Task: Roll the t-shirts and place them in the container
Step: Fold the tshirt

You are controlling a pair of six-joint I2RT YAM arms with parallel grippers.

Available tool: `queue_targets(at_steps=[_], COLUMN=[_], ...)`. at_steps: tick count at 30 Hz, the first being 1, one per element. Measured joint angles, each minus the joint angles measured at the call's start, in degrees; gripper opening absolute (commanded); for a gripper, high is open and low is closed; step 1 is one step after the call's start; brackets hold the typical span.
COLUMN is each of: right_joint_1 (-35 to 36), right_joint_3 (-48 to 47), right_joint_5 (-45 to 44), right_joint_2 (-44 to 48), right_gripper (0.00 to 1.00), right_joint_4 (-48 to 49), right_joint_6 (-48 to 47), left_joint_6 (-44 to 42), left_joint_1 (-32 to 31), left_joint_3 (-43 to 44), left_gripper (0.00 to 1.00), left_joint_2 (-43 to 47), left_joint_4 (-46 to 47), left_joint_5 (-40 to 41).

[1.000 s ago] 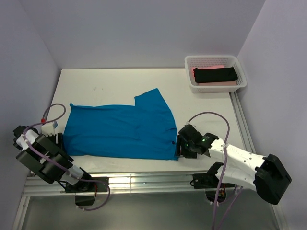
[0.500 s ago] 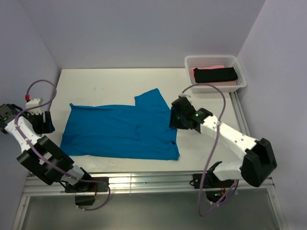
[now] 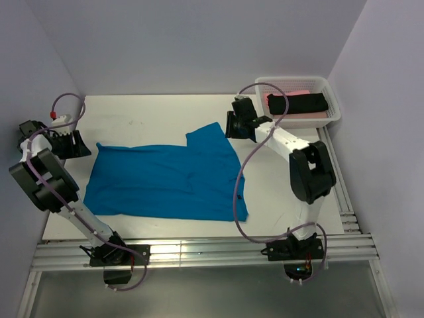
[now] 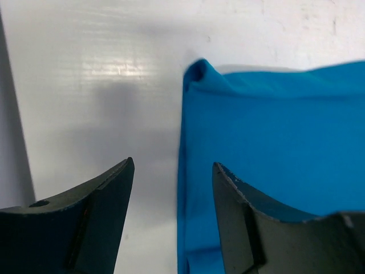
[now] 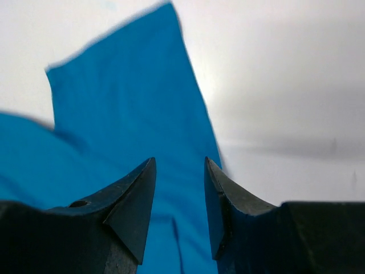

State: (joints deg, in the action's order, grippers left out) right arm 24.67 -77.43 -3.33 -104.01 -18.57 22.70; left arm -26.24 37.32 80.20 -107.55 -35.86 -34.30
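- While the blue t-shirt [image 3: 165, 179] lies spread flat across the middle of the table [image 3: 146, 109], the top view shows my left gripper [image 3: 78, 146] near the table's left edge. It sits just beside the shirt's far left corner.
- My right gripper [image 3: 230, 127] hangs by the far tip of the sleeve that juts toward the far edge.
- A white basket [image 3: 298, 121] sits in the far right corner, holding a black t-shirt [image 3: 298, 103] on top of a pink t-shirt [image 3: 295, 93].
- From my left wrist, the left gripper [image 4: 173, 165] has its jaws well apart and grips nothing. The shirt's left hem runs down between them, with its bunched corner just ahead on bare table.
- From my right wrist, the right gripper [image 5: 179, 161] shows a narrower gap, also with nothing in it. Blue cloth covers the left and middle of the view beyond, and the sleeve's right edge lies just ahead.
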Motion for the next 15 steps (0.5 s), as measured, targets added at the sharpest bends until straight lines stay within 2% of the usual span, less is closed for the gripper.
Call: queue_targets(at_steps=[7, 15], right_joint_1=[-3.6, -5.8], right_joint_3=[-12.9, -28.5], right_joint_5=[6.6, 11.3], right_joint_2=[-12.7, -25.0], right_gripper=[0.48, 0.55], right_joint_4=[4.3, 3.4], right_joint_6=[-2.3, -2.7], left_joint_6=[3.3, 4.9], left_joint_1=[-0.7, -3.1], left_joint_3=[4.9, 7.3], left_gripper=[0.6, 0.61], left_joint_2=[-7.7, -8.8], left_joint_4=[2.3, 3.1], left_joint_5=[-2.7, -4.7])
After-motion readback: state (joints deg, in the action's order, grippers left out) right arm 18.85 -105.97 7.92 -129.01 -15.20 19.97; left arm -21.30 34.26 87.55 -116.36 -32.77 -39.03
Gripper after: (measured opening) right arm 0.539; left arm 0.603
